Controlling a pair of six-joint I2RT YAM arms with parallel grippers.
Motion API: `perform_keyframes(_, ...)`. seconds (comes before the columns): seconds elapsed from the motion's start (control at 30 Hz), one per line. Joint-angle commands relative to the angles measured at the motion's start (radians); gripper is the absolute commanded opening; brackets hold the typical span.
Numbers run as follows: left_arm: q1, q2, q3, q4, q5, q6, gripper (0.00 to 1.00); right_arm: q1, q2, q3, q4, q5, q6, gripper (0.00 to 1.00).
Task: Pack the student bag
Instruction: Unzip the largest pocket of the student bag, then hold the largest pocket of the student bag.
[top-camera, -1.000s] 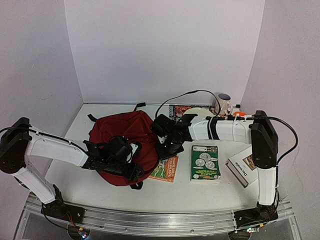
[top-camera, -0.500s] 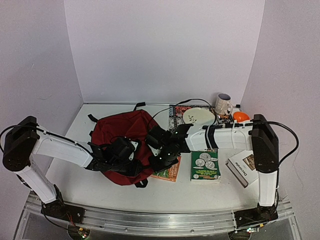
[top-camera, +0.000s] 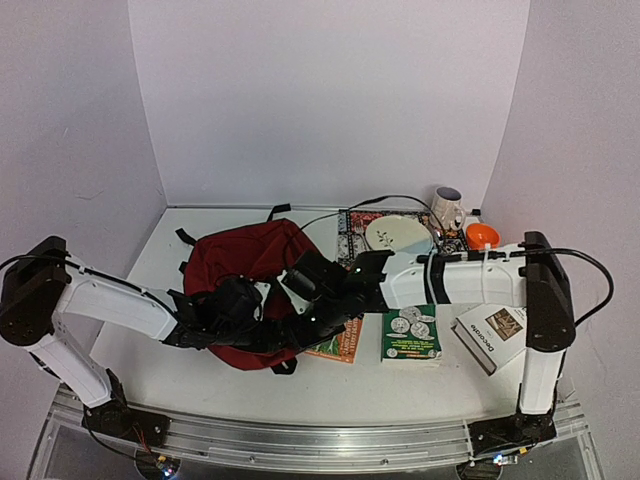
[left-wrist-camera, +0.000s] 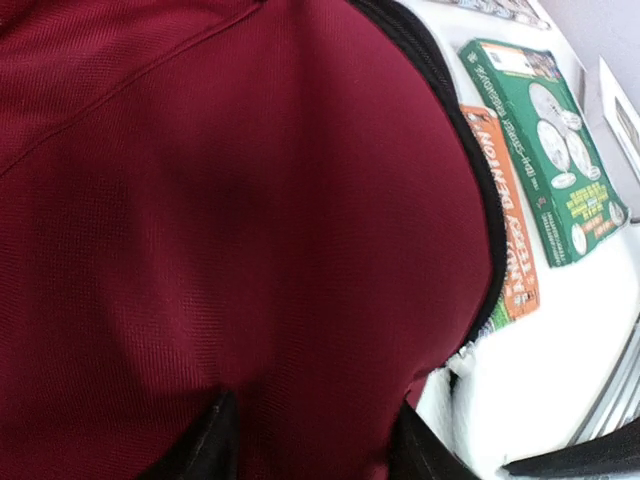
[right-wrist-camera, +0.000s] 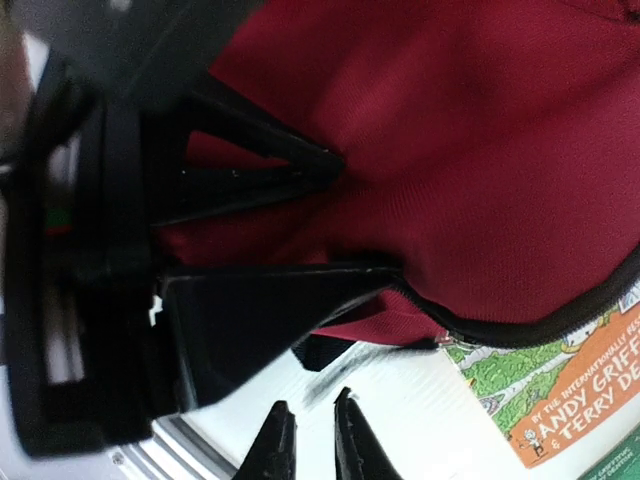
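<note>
The student bag (top-camera: 250, 262) is a dark red backpack lying on the left half of the table, and its fabric (left-wrist-camera: 250, 200) fills the left wrist view. My left gripper (left-wrist-camera: 315, 440) is pressed against the bag's near edge, open, with red fabric bulging between its fingers (right-wrist-camera: 290, 300). My right gripper (right-wrist-camera: 310, 430) hovers over bare table just off that edge, open by a narrow gap with nothing in it. From above, the two grippers (top-camera: 272, 332) (top-camera: 312, 322) almost meet. An orange book (top-camera: 335, 340) lies partly under the bag's zipper edge (right-wrist-camera: 540, 325).
A green book (top-camera: 411, 325) and a white book (top-camera: 490, 335) lie to the right of the bag. At the back stand a plate (top-camera: 398, 233) on a magazine (top-camera: 352, 225), a mug (top-camera: 447, 208) and an orange bowl (top-camera: 482, 235). A black strap end (top-camera: 285, 367) sticks out near the front.
My right arm has swung from the bag's right edge to its near edge, and its shut jaws have parted slightly. The left gripper stayed at the bag, jaws narrowing then widening again.
</note>
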Motion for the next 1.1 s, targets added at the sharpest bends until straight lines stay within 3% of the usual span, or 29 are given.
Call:
perform_keyframes(0.0, -0.001, -0.098, -0.041, 0.026, -0.025, 0.0, 0.58, -0.027, -0.11, -0.031, -0.008, 0.039, 0.02, 0.26)
perform_keyframes(0.17, -0.001, -0.157, -0.05, -0.011, -0.038, -0.004, 0.68, -0.082, -0.167, -0.088, 0.012, 0.095, 0.066, 0.4)
perform_keyframes(0.5, -0.05, -0.292, -0.02, -0.119, -0.103, -0.071, 0.72, -0.223, -0.183, -0.249, 0.221, 0.047, 0.215, 0.54)
perform_keyframes(0.73, -0.162, -0.3, 0.023, -0.157, -0.176, -0.148, 0.72, -0.269, -0.102, -0.274, 0.365, -0.052, 0.275, 0.6)
perform_keyframes(1.07, -0.278, -0.15, 0.088, -0.154, -0.209, -0.282, 0.69, -0.269, 0.003, -0.248, 0.417, -0.121, 0.297, 0.6)
